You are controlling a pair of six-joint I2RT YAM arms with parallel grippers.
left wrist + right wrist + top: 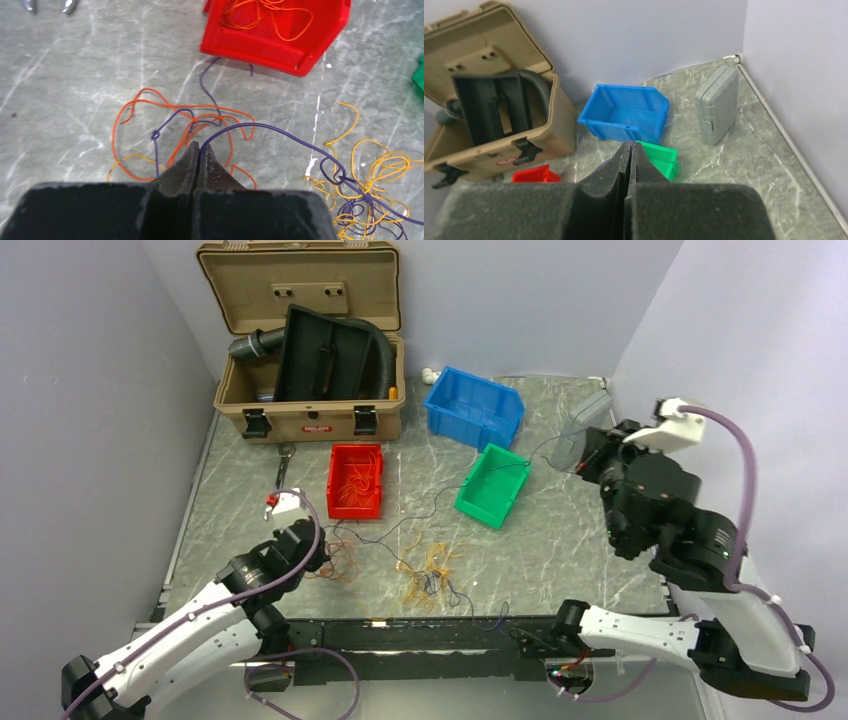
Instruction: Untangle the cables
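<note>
The cables lie loose on the table: an orange tangle point(338, 565) in front of my left gripper point(318, 558) and a yellow-and-purple tangle point(430, 578) to its right. In the left wrist view my left gripper point(201, 145) is shut on a thin purple wire point(280, 131) that arcs right into the yellow tangle point(380, 167); orange wires point(185, 131) lie under the fingertips. My right gripper point(585, 455) is raised at the right near the green bin point(492, 485). It is shut point(629, 144), with a bit of purple wire at its tips; a thin wire runs from it down to the table.
A red bin point(355, 480) holds several orange wires. A blue bin point(473, 405) stands behind the green bin. An open tan toolbox point(310, 390) with a black hose sits at the back left. A grey case point(716, 105) stands by the right wall. A metal tool point(283, 465) lies left of the red bin.
</note>
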